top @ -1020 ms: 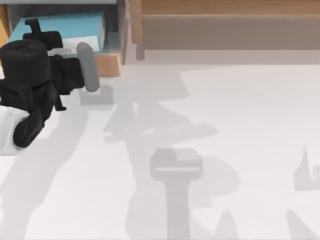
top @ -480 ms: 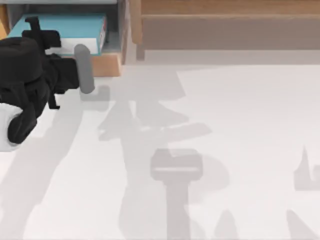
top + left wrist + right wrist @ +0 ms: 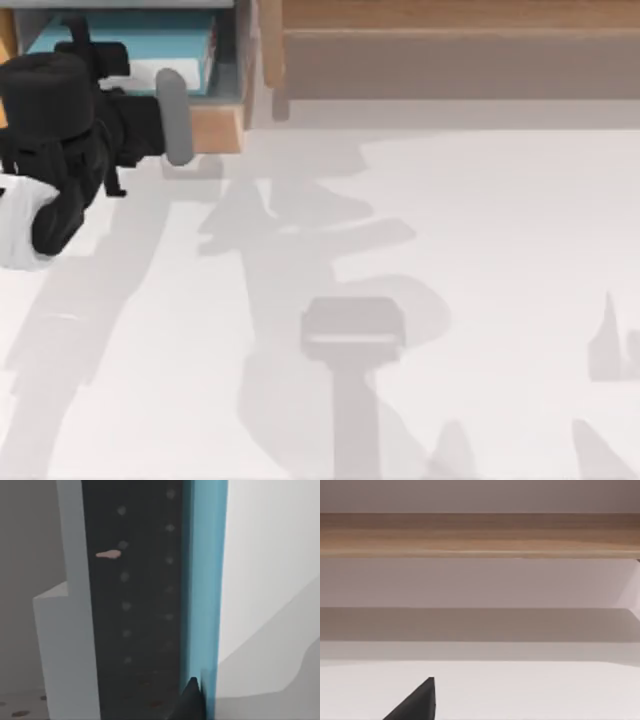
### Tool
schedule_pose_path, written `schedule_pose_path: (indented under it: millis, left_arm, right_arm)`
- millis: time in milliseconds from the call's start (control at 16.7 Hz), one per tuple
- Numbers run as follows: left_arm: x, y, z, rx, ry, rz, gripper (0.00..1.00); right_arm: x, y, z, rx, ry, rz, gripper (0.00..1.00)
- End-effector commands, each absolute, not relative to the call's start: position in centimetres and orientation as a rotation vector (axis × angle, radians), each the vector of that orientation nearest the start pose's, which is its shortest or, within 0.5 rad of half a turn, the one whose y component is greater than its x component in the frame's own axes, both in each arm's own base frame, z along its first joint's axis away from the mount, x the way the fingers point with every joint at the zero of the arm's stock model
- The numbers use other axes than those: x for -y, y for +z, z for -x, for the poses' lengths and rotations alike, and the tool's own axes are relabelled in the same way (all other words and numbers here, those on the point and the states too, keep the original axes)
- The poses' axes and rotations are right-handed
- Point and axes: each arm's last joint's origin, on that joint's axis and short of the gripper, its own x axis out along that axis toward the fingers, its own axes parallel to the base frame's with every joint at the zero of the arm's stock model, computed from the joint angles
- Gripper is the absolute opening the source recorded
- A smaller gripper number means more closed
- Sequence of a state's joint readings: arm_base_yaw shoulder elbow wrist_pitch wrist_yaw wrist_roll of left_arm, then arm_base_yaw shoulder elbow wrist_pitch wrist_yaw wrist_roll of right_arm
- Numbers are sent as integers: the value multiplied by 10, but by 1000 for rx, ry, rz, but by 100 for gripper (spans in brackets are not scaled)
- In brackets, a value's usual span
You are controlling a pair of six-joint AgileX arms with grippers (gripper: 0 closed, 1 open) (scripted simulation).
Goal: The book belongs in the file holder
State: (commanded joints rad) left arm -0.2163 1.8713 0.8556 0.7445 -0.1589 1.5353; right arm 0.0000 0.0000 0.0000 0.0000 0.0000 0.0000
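The teal-blue book [image 3: 150,38] lies inside the grey file holder [image 3: 240,60] at the table's far left corner, its white page edges facing the holder's light-brown front edge [image 3: 215,128]. My left gripper [image 3: 95,70] reaches into the holder's mouth and is shut on the book. In the left wrist view the book's teal cover [image 3: 202,580] runs right beside one dark fingertip [image 3: 191,697], with the holder's pale wall [image 3: 75,640] alongside. In the right wrist view one dark fingertip [image 3: 420,702] of my right gripper hangs over the white table.
A long brown wooden shelf [image 3: 450,45] runs along the far edge to the right of the holder and shows again as the shelf [image 3: 480,535] in the right wrist view. The white table [image 3: 450,250] carries only arm shadows.
My left gripper has moved toward the far edge, carrying the book deeper into the file holder. The right arm has stayed still.
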Motion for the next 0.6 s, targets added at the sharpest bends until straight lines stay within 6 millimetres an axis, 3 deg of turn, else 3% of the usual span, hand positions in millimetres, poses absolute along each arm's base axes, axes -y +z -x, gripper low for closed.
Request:
schedule_pose_path:
  millis: [240,600]
  left_arm:
    - [74,148,-372,-186,-239,-1562,0]
    - [74,148,-372,-186,-239,-1562,45]
  right_arm:
    - [1,160,-106,0,0,0,100]
    - [1,160,-106,0,0,0,100]
